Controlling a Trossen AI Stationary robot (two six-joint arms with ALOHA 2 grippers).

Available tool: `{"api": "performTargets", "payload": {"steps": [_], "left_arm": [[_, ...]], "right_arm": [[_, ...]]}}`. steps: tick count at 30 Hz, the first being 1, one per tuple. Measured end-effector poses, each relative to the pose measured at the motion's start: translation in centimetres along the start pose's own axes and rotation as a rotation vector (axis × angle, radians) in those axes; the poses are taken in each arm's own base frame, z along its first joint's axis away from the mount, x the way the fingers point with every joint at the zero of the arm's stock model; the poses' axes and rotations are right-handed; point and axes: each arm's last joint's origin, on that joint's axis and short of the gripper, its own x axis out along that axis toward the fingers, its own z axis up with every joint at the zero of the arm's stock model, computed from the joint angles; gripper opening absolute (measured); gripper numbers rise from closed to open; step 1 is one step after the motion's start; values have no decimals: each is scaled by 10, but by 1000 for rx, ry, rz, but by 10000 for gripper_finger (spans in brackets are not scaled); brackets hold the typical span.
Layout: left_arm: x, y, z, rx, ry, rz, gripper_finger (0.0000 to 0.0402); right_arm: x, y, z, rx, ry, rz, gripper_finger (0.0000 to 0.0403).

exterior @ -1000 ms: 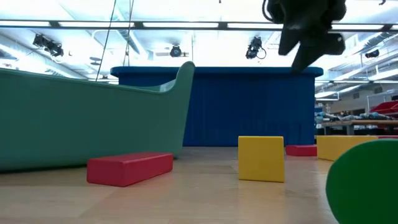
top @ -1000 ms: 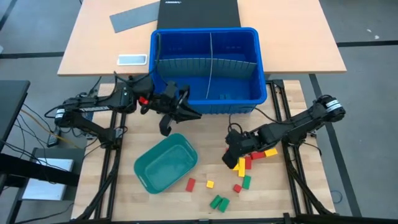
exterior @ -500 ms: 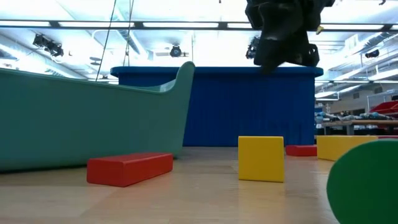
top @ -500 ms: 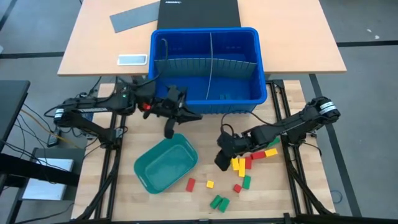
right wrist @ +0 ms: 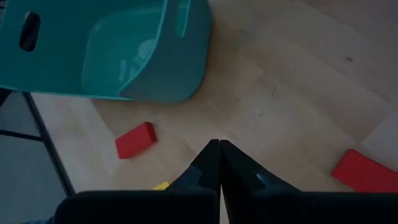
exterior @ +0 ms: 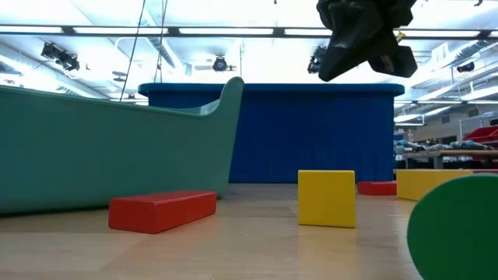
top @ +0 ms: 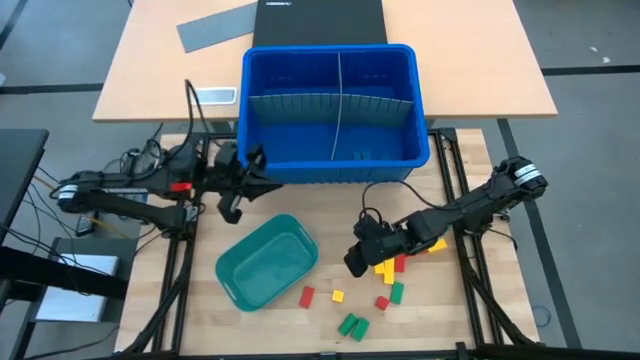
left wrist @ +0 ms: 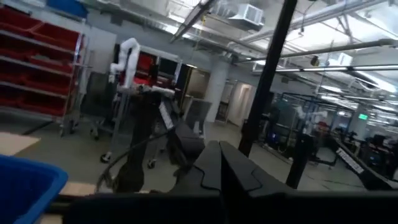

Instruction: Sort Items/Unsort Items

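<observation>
Hard plastic blocks beside closed, empty right gripper: likely light, stiff, slick; best pinched across long flat sides.

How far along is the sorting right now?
Nothing looks sorted yet: the teal tray appears empty, and the blue bin shows no blocks. Both tools are shut with nothing in hand; the right tool hovers beside the blocks. All the loose blocks on the table remain.
</observation>
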Motion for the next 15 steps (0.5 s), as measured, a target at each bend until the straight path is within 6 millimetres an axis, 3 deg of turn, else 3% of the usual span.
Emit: {"api": "performTargets", "payload": {"steps": [8, 15], "left_arm": [[-29, -6, -5, 5, 105, 21, 1], [-58, -17, 3, 46, 153, 5, 1]], "right_arm": [[-4, 6, -1, 29, 2, 28, 2], [-10, 31, 17, 4, 14, -12, 1]]}}
